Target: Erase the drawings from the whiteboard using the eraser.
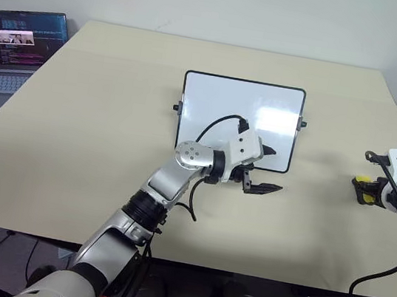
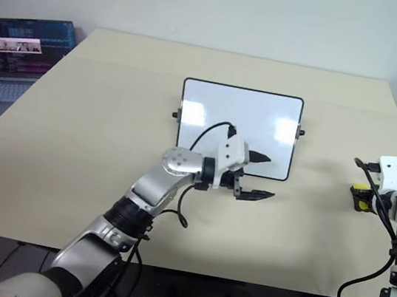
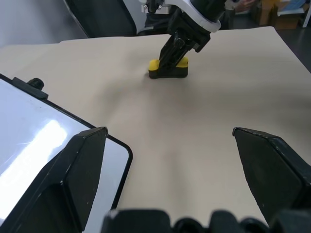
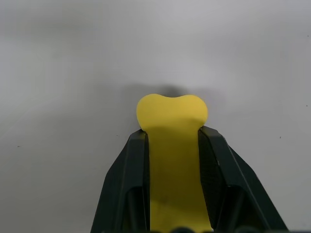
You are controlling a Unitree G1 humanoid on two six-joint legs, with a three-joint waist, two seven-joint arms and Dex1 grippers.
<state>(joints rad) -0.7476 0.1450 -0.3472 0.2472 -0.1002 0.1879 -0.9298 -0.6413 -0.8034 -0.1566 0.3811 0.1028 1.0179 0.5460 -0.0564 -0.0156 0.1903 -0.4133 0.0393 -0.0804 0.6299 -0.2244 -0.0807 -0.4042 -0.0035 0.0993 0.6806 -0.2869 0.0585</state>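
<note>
Beige and matte, the surface (image 1: 95, 140) fills most of the head views; a pale wall rises behind it, and an open laptop (image 1: 14, 54) with a lit screen sits off the robot's left edge. The whiteboard (image 1: 241, 114), white and glossy in a thin black frame with small side knobs, lies flat near the middle of the surface. Where the drawings were cannot be told: the visible part of the board reads as blank apart from glare, and the left arm hides part of its near edge.

Left hand (image 1: 265, 170): fingers spread wide apart, empty, hanging over the board's near right corner and pointing toward the robot's right.

Right hand (image 1: 363, 189): fingers together, clamped on the eraser (image 4: 172, 145), a small yellow block squeezed at its waist between the two black fingers. In the left wrist view the eraser (image 3: 168, 69) rests with its dark face on the bare surface, well apart from the board and to its right.

Step in hand, as judged: the wiping is done and the eraser is back on the surface, about to be let go. The next move calls for opening the right fingers, leaving the eraser on the surface, and drawing the hand back. The open left hand may have steadied the board.
</note>
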